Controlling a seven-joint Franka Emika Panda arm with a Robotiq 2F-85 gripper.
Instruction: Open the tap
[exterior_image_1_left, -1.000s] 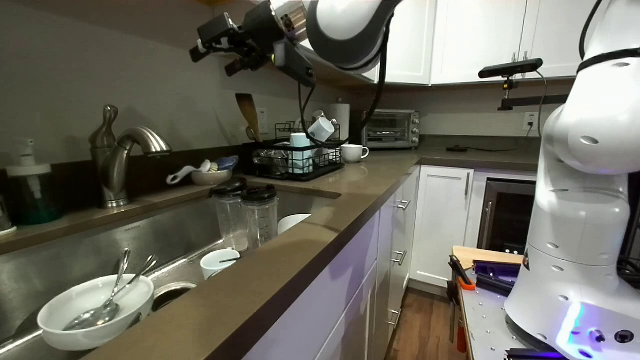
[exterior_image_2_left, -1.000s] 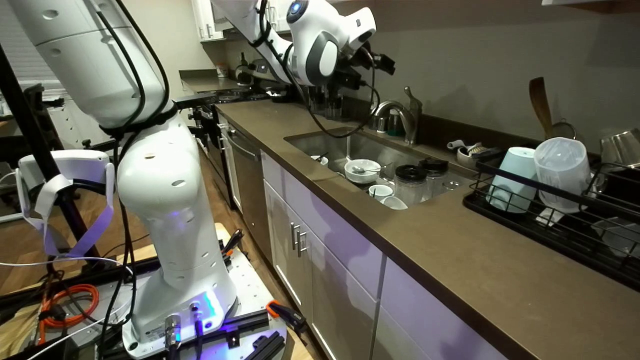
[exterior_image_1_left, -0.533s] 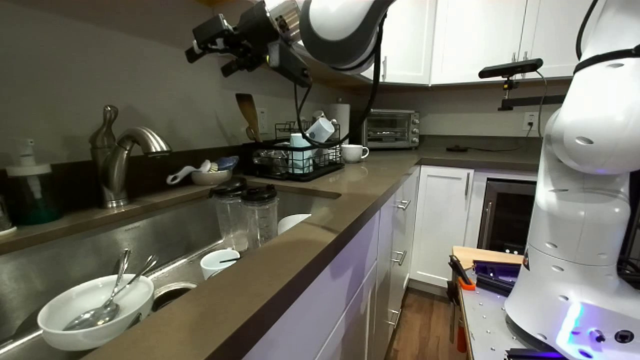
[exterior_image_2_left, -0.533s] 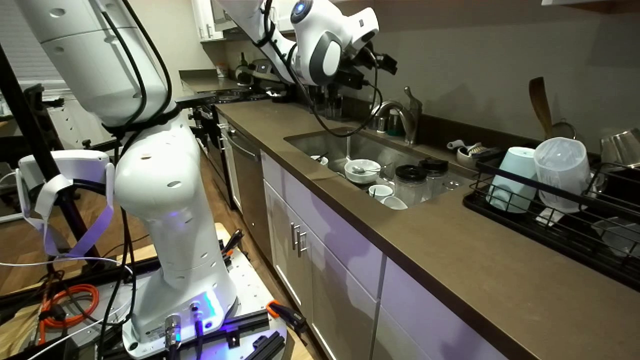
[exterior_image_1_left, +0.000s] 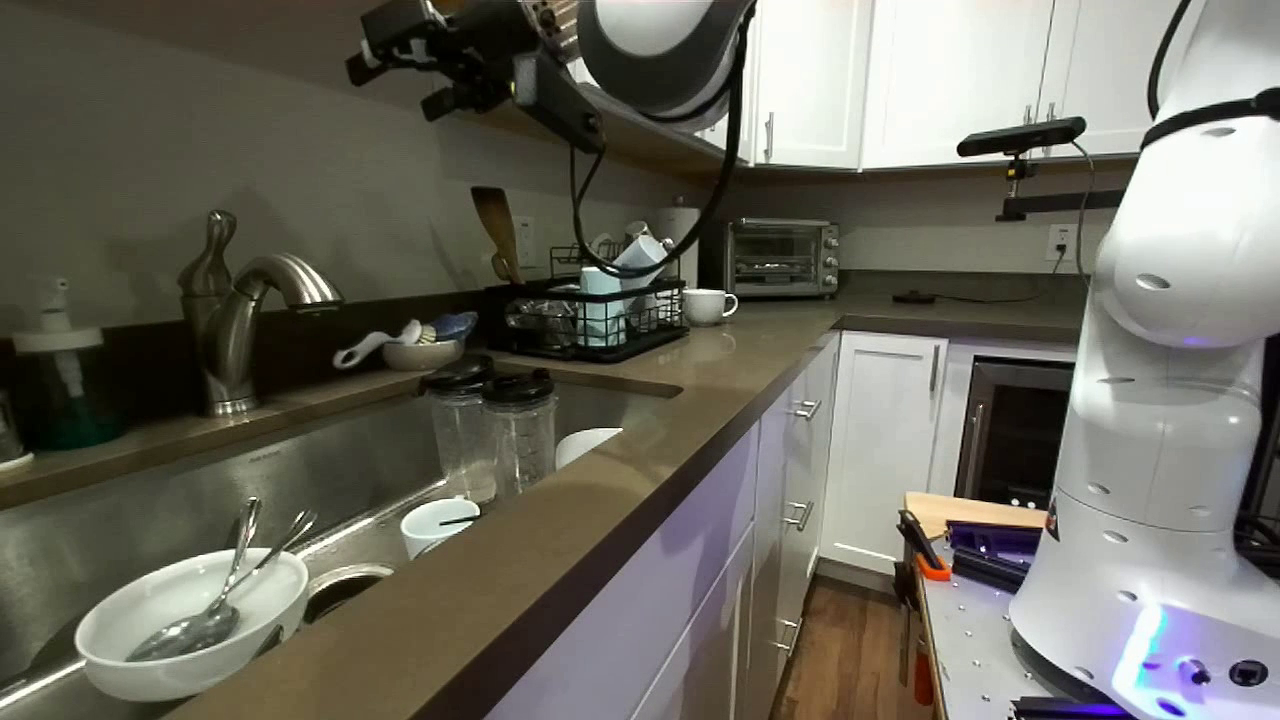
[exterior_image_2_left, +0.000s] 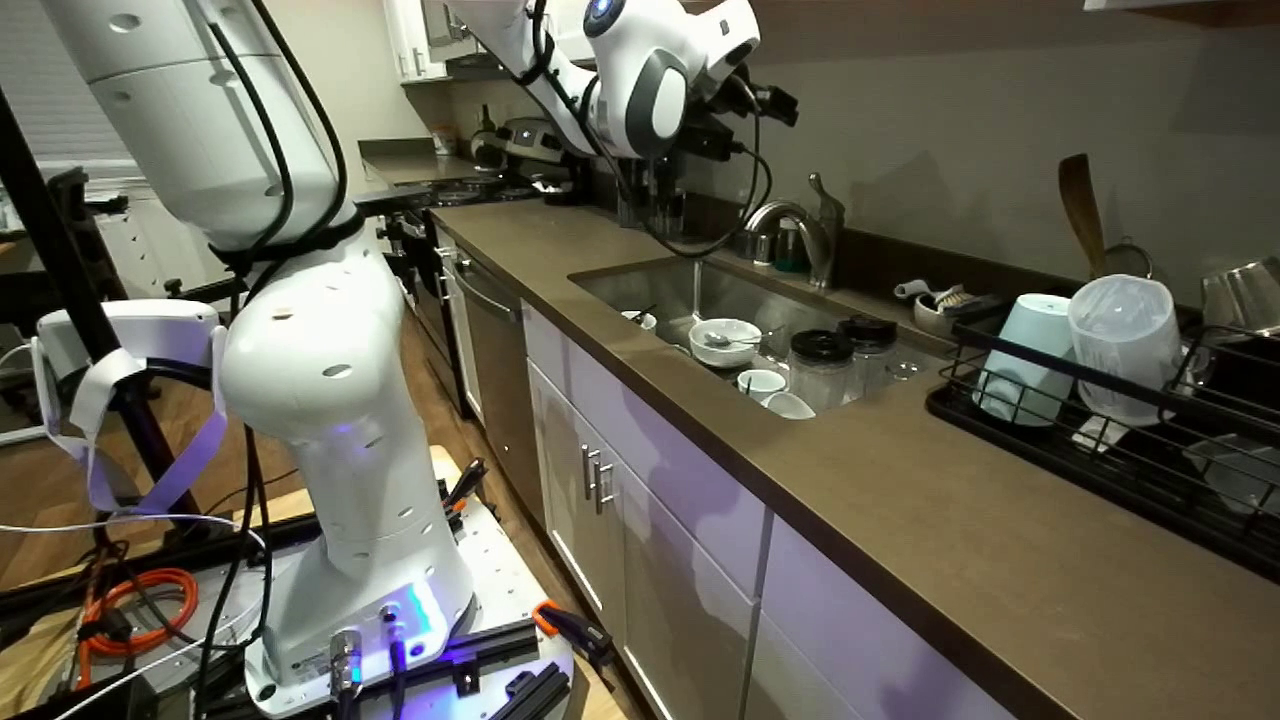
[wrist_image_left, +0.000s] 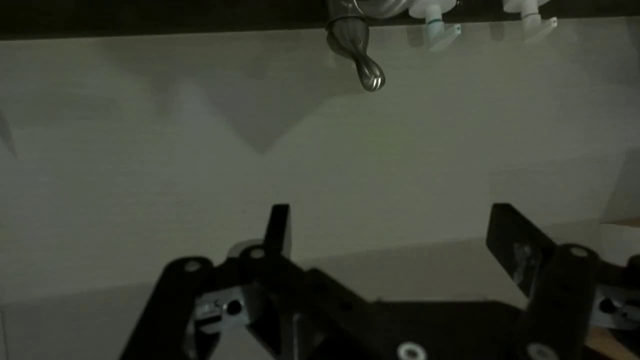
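Observation:
The tap is brushed silver metal with a curved spout and an upright handle. It stands behind the sink and shows in both exterior views. In the wrist view only its handle and part of its body show, at the top edge. My gripper is in the air, higher than the tap and apart from it. In the wrist view the gripper is open, with its fingers wide apart and only wall between them. In an exterior view the gripper is partly hidden by the arm.
The sink holds a white bowl with spoons, cups and lidded jars. A green soap bottle stands beside the tap. A dish rack and a scrubber bowl stand on the counter. The wall is behind.
My gripper has risen, moving up and to the left in an exterior view, and slightly up in an exterior view. The tap has not moved.

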